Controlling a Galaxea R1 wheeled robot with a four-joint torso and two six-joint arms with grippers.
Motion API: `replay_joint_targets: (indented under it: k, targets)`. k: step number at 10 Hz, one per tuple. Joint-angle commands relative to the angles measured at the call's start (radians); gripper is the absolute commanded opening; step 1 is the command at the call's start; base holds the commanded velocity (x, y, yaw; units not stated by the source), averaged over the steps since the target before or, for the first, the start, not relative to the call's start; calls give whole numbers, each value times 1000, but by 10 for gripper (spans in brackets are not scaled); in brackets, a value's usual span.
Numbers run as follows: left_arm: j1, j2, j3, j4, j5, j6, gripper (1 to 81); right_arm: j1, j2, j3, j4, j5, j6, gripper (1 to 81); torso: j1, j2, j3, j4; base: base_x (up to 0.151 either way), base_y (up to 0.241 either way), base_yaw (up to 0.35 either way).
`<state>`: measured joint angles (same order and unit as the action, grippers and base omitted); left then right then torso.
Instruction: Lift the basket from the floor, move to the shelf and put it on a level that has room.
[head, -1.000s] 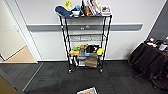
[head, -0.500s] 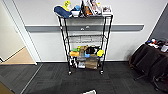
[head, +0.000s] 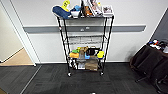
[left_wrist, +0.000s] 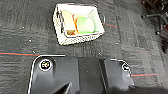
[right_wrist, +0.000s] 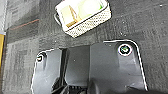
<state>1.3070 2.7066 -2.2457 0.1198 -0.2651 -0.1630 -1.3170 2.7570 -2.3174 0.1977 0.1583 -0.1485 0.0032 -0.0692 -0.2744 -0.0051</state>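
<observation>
Ahead, in your head view, the shelf (head: 85, 42) stands on the floor (head: 75, 80) against a pale wall. Its top tier is crowded with toys and books, the level (head: 85, 38) below it is bare wire grid, and the two lower tiers carry coloured items and a cardboard box (head: 91, 65).

In your left wrist view, the basket (left_wrist: 78, 23) sits on the carpet, holding a green cup (left_wrist: 85, 25) and a tan block (left_wrist: 68, 21); you cannot tell whether that pincer is released or clenched.

In your right wrist view, the same basket (right_wrist: 83, 15) rests on the carpet, apart from the arm; again you cannot tell the pincer's state.
</observation>
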Motion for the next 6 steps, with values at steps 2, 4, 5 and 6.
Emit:
replay_joint_targets:
  k: [2, 4, 5, 6]
  targets:
    - [-44, -17, 9, 17, 33, -6, 811, 47, -14, 3, -12, -48, 0, 811, 0, 0, 0, 0, 107, 0, 0]
    - [-41, -14, 8, 17, 32, -4, 811, 47, -14, 0, -12, -48, 0, 811, 0, 0, 0, 0, 100, 0, 0]
    - [-36, -13, 6, 17, 33, -4, 811, 46, -14, -2, -12, -48, 0, 811, 0, 0, 0, 0, 93, 0, 0]
    - [-35, -8, 0, 17, 32, -4, 811, 44, -14, -3, -12, -48, -3, 811, 0, 0, 0, 0, 64, 0, 0]
